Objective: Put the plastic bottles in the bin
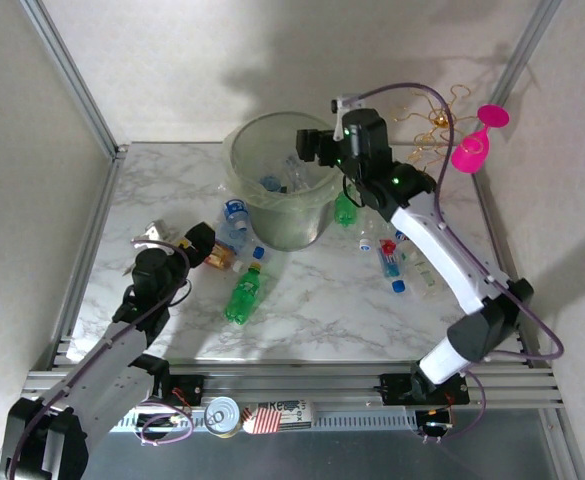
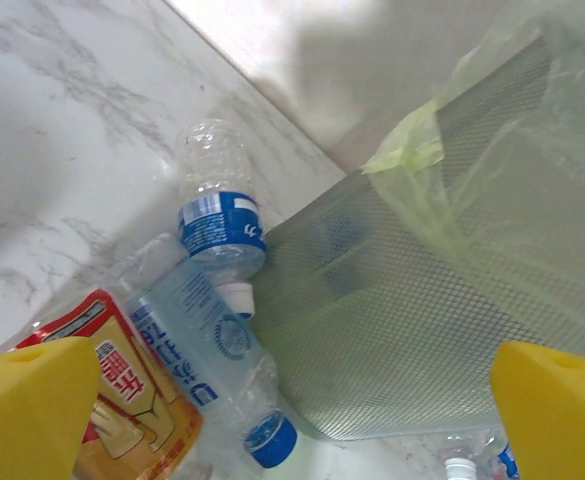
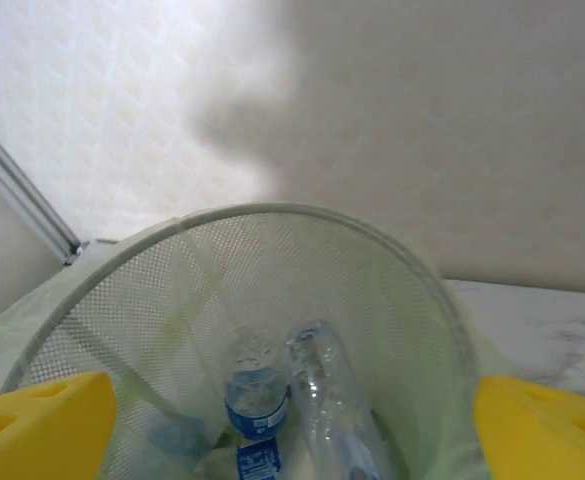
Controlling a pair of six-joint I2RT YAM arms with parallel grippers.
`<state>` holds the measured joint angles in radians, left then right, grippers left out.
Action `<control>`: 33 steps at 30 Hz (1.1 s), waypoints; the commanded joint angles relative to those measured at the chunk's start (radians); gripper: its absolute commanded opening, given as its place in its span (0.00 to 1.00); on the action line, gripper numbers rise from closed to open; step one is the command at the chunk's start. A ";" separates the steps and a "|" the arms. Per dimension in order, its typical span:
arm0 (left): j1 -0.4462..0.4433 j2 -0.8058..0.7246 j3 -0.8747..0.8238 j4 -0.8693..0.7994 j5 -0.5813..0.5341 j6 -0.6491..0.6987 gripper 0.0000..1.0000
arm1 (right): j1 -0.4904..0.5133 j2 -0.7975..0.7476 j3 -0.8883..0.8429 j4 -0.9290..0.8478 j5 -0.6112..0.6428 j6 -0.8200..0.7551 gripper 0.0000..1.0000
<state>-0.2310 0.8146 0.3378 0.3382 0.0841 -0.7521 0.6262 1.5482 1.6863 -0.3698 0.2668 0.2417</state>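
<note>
Bottles lie in the bin, at least two clear ones side by side, and more lie on the table: a green bottle in front of the bin, a cluster to its right and two blue-labelled ones just beside its left wall. Right gripper hangs over the bin's mouth, pads wide apart with nothing between them. Left gripper sits low by the blue-labelled ones, likewise spread and empty.

Translucent mesh bin; clear plastic bottles; glossy marbled table
</note>
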 commanded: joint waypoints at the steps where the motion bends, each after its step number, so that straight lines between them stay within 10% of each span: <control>1: -0.011 0.003 0.025 0.088 0.006 -0.012 1.00 | 0.000 -0.064 -0.104 0.046 0.098 -0.016 0.93; 22: -0.142 0.172 0.089 0.171 -0.109 -0.060 1.00 | -0.195 -0.522 -0.846 0.055 0.112 0.200 0.99; 33: -0.154 0.163 0.091 0.170 -0.162 -0.097 1.00 | -0.230 -0.435 -1.030 0.241 -0.055 0.227 0.99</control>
<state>-0.3725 0.9901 0.4057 0.4835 -0.0471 -0.8307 0.4049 1.0805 0.6724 -0.2306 0.2855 0.4778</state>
